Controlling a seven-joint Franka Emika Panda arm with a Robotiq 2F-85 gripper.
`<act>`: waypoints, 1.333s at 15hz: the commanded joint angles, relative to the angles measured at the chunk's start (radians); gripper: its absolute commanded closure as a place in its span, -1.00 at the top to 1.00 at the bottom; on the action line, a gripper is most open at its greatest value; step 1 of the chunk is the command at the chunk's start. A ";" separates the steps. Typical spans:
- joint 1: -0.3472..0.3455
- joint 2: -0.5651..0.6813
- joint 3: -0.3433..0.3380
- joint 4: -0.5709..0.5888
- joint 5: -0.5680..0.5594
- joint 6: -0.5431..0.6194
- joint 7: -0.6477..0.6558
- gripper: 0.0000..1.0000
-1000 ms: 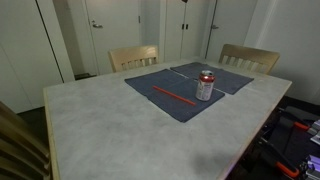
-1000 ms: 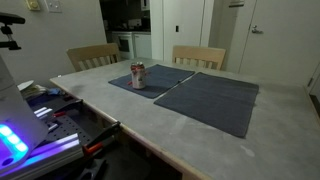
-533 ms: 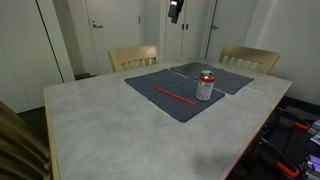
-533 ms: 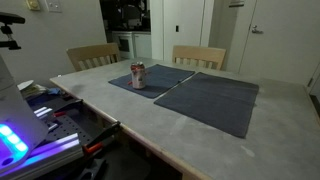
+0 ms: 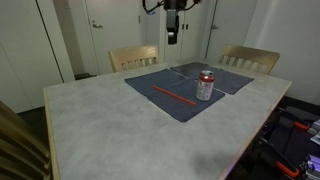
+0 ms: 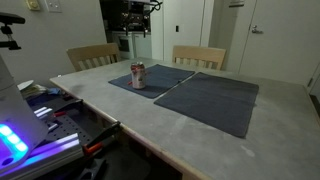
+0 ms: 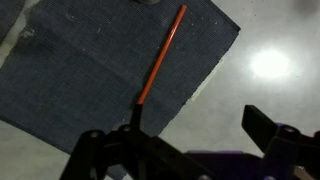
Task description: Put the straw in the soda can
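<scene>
Pale table [image 5: 95, 135], dark blue placemat [image 5: 170, 106] lying flat, second placemat [image 5: 230, 80] just beside it

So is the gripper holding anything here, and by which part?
Nothing is held: the gripper hangs open above the table, and the straw lies flat on the dark placemat.

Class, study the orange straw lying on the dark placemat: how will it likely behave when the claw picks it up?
The straw is long and thin, so probably very light and apt to roll if nudged sideways. It lies flat on the placemat, so gripping it may be fiddly. It looks straight, yet may flex when squeezed.
</scene>
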 commanded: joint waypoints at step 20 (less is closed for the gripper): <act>-0.008 0.228 0.071 0.022 -0.148 0.234 0.258 1.00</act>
